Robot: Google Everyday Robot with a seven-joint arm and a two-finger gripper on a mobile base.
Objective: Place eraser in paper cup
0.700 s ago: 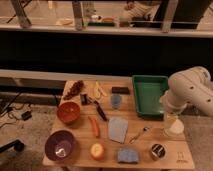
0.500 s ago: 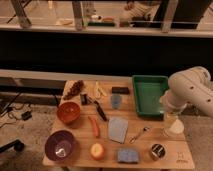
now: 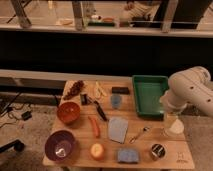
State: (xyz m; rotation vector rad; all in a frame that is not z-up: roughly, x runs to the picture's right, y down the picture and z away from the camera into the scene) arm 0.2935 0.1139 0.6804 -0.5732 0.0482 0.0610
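Unmoved — end effector (image 3: pixel 171 116) by tray (image 3: pixel 142 80), paper cup (image 3: pixel 176 128)

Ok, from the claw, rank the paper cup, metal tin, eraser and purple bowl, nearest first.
Claw hangs at far right.
1. Paper cup, right beside it.
2. Metal tin, front right.
3. Eraser, back centre.
4. Purple bowl, front left.

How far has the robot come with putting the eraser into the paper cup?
Nothing is done or in hand: the small flat black eraser lies on the wooden table beside the green tray. The gripper hangs at the right edge, near the whitish paper cup. Reaching, grasping, dropping remain.
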